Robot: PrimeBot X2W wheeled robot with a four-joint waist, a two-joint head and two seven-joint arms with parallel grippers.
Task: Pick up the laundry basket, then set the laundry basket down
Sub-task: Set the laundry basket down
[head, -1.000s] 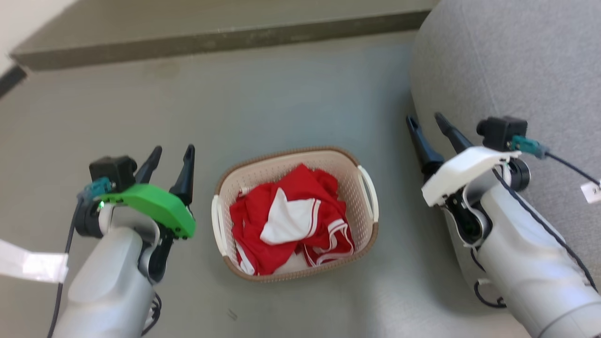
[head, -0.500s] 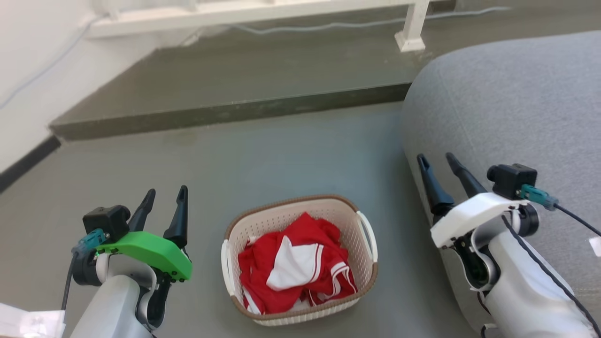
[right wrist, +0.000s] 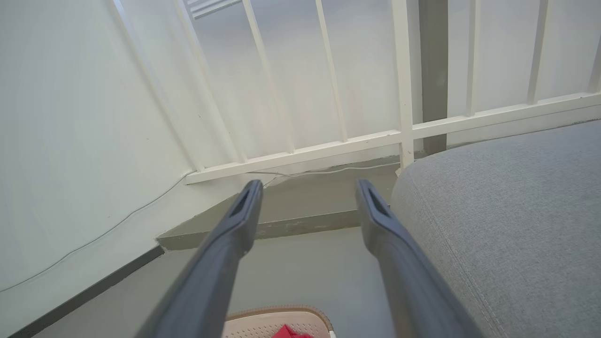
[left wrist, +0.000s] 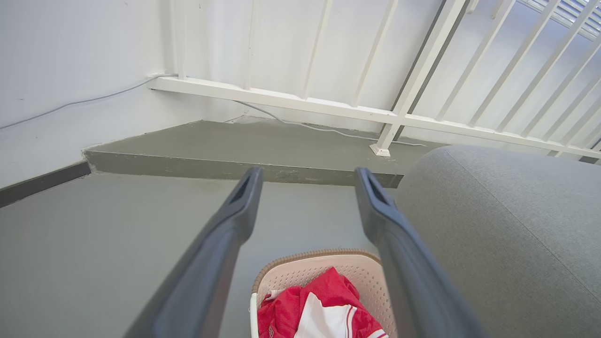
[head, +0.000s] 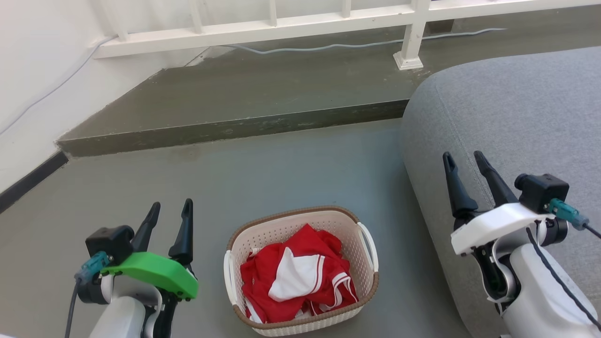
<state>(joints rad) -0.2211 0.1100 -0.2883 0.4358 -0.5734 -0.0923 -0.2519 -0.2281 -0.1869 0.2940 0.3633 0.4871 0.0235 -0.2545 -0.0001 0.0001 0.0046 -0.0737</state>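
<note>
Bright, soft, even light fills every view. It is strongest behind the white railing, where the background washes out almost to white. Shadows on the grey floor are faint and soft-edged. The head view is sharp. The 2 wrist views lean and fan straight bars toward their edges, and the dark fingers near the lens look slightly soft.

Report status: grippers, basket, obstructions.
Left gripper open, right gripper open, both empty. Laundry basket on floor between them, red clothes inside. Grey sofa close beside right gripper.
</note>
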